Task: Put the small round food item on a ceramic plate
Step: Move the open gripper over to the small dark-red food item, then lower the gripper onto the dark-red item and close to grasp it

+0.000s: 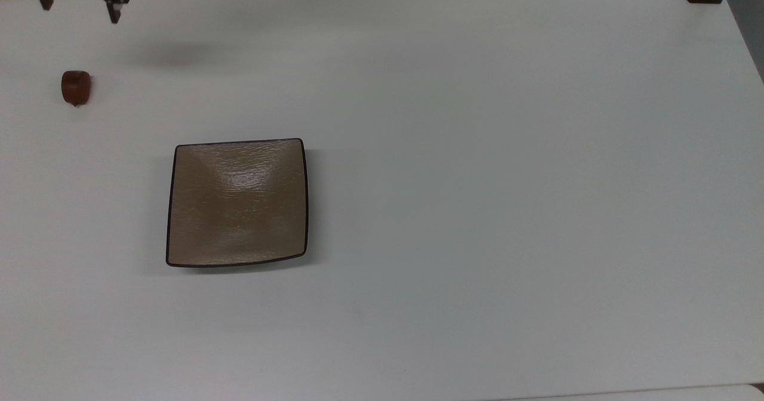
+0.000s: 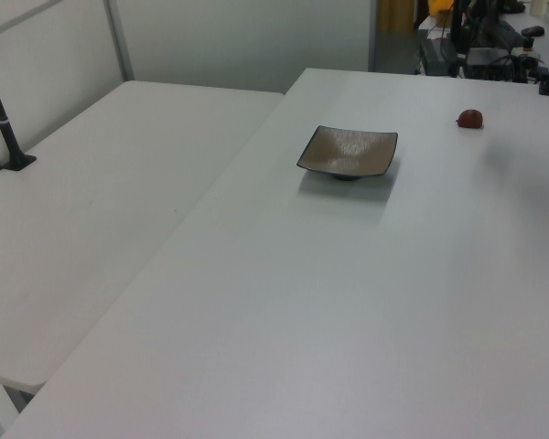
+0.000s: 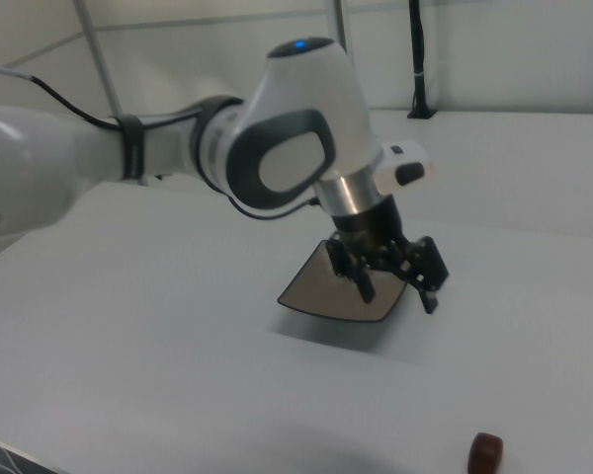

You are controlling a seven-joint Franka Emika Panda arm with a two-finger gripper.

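Single Franka arm [image 3: 128, 158], white with dark grey joint covers, is reaching in from the right view's left, its forearm running roughly level and its last link turning downward at the wrist [image 3: 296, 118]. A blue light is glowing on top of the wrist housing. The black gripper [image 3: 400, 294] is hanging below the wrist, pointing down, its two fingers [image 3: 430, 296] spread apart with nothing between them. In the top view, the gripper [image 1: 77, 8] is appearing at the upper left corner, fingertips down and likewise parted.
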